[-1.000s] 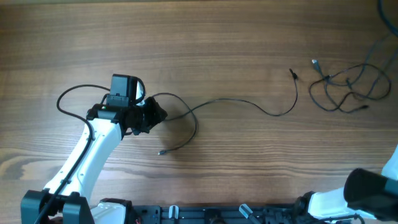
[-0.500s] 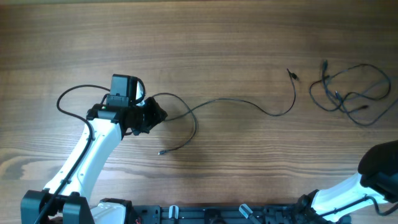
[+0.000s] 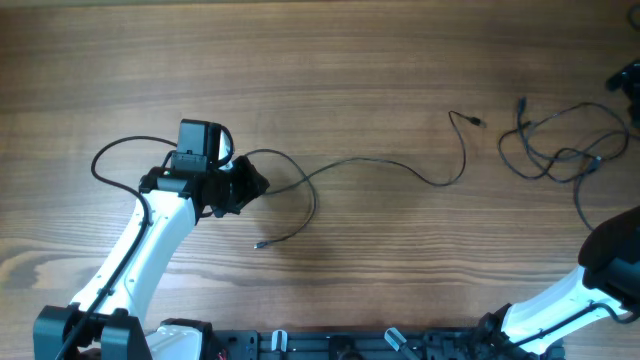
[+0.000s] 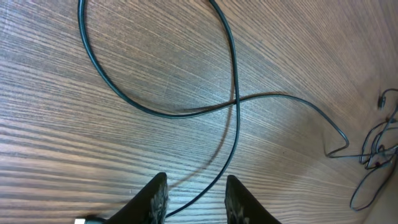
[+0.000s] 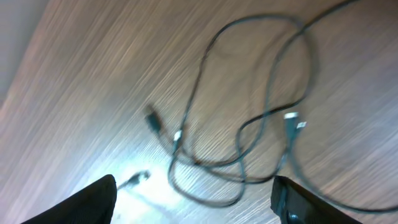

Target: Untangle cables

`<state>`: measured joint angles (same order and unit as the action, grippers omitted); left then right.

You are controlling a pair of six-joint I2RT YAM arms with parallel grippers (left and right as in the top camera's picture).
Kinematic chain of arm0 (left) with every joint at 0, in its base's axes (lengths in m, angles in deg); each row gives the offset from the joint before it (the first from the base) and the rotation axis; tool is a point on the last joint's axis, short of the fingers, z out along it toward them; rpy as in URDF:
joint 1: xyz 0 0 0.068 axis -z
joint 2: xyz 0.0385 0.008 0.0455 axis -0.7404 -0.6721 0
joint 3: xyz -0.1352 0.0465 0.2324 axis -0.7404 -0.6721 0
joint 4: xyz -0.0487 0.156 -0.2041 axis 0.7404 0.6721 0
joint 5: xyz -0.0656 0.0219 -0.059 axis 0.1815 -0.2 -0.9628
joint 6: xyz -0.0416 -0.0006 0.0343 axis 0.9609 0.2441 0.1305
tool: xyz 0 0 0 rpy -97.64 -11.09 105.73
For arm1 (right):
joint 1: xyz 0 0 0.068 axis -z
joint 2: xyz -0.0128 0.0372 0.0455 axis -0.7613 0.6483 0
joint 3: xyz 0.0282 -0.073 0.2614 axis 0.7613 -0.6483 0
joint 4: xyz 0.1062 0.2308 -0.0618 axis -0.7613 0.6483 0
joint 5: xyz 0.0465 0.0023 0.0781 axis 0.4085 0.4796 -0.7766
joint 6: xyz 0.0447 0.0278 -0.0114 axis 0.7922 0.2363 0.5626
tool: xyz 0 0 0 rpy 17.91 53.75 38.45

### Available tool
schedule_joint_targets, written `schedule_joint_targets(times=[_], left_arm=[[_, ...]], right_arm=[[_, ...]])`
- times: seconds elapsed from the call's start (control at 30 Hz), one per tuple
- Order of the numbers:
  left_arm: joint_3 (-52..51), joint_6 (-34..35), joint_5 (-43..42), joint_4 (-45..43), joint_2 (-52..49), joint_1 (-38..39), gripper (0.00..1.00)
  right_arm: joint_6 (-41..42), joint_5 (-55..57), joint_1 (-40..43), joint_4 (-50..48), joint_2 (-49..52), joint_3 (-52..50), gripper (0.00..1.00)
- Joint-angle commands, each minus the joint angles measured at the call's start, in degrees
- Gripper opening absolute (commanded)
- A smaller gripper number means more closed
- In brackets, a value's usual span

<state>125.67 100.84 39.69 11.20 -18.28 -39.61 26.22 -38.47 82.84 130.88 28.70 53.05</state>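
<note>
Left gripper, slightly parted, hovers above a long thin black cable; right gripper, wide and empty, over tangled dark cords at the wooden table's right edge.

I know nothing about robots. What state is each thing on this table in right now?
Long cable: laid out, apart from the bundle, crossing itself in one loop.
Cable bundle: tangled, lying loose, not held.
Left end effector: partly open, empty, above the long cable.
Right end effector: wide open, empty, above the bundle.
</note>
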Motion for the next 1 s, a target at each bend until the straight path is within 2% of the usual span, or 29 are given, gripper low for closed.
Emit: schedule_joint_targets(times=[0.0,0.13,0.33,0.43,0.57,0.6,0.67,0.7,0.77,0.83,0.9,0.97], left_arm=[[0.1,-1.1,0.5,-0.7,-0.3,0.1,0.33],[0.1,-1.1,3.8,0.1,-0.3,0.1,0.34],[0.1,-1.1,13.8,6.2,-0.3,0.1,0.33],[0.1,-1.1,15.1,7.7,-0.3,0.1,0.33],[0.1,-1.1,15.2,7.9,-0.3,0.1,0.33],[0.1,-1.1,16.0,8.1,-0.3,0.1,0.33],[0.1,-0.6,19.8,9.0,-0.3,0.1,0.32],[0.1,0.2,21.7,9.6,-0.3,-0.1,0.32],[0.1,3.9,25.1,11.1,-0.3,-1.0,0.33],[0.1,6.8,25.6,11.7,-0.3,-3.3,0.36],[0.1,7.3,25.1,11.6,-0.3,-5.6,0.41],[0.1,7.3,24.7,11.7,-0.3,-7.1,0.44]], right_arm=[[-8.0,-15.3,-3.2,0.8,0.9,-0.9,0.82],[-15.4,-20.2,-10.0,6.0,0.9,-0.9,0.84],[-15.8,-2.0,-25.2,11.5,0.9,-3.2,0.85],[-15.1,9.8,-31.5,6.9,0.9,-9.3,0.85],[-12.7,15.6,-34.9,-4.0,0.9,-18.9,0.80],[-12.7,14.7,-35.1,-6.4,0.9,-21.0,0.76],[-12.7,12.2,-35.5,-10.5,0.9,-25.0,0.56],[-12.7,9.4,-35.5,-12.0,0.9,-26.8,0.50],[-12.7,3.7,-35.5,-13.0,0.9,-28.4,0.29],[-13.8,-4.9,-35.6,-12.7,0.9,-28.7,0.14],[-17.9,-14.0,-36.6,-12.4,0.7,-28.7,0.12],[-19.1,-18.5,-38.7,-12.2,0.2,-28.6,0.12]])
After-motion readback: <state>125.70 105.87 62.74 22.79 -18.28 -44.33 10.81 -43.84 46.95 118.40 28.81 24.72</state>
